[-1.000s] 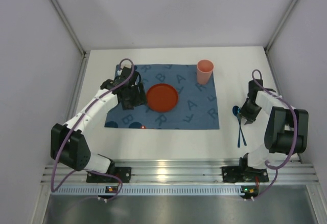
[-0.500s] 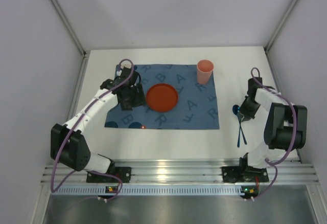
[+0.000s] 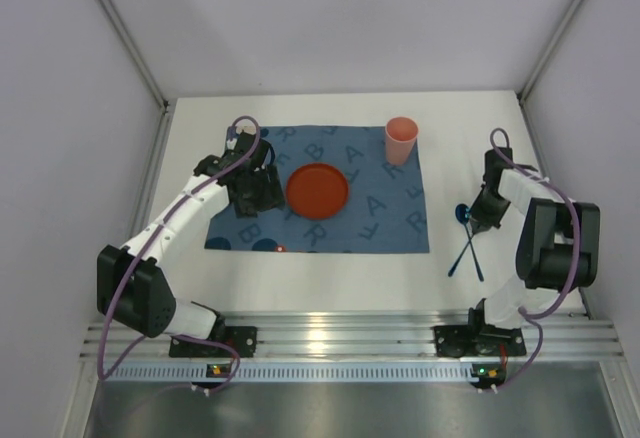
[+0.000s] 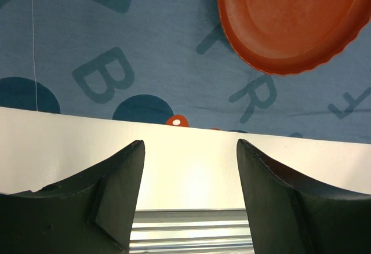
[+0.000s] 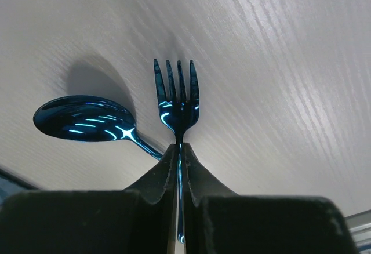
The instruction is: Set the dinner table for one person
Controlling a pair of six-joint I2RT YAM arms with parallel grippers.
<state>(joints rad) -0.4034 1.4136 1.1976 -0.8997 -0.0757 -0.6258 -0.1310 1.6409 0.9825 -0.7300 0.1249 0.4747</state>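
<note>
Hovering over the mat point(image 3: 390, 228), left of the plate point(image 3: 317, 190), the left tool point(image 4: 190, 149) gapes empty. Right of the mat, on or just over the bare desk point(image 3: 330, 278), the right tool point(image 5: 179, 149) pinches the fork point(image 5: 177, 100) by its handle, long axis in line with the tool, spoon point(image 5: 84, 119) just beside.

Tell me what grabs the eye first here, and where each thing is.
A red plate sits centred on the dark blue letter mat, a pink cup at its far right corner. Right of the mat, the right gripper is shut on a shiny blue fork, a matching spoon lying beside it on the white table.
</note>
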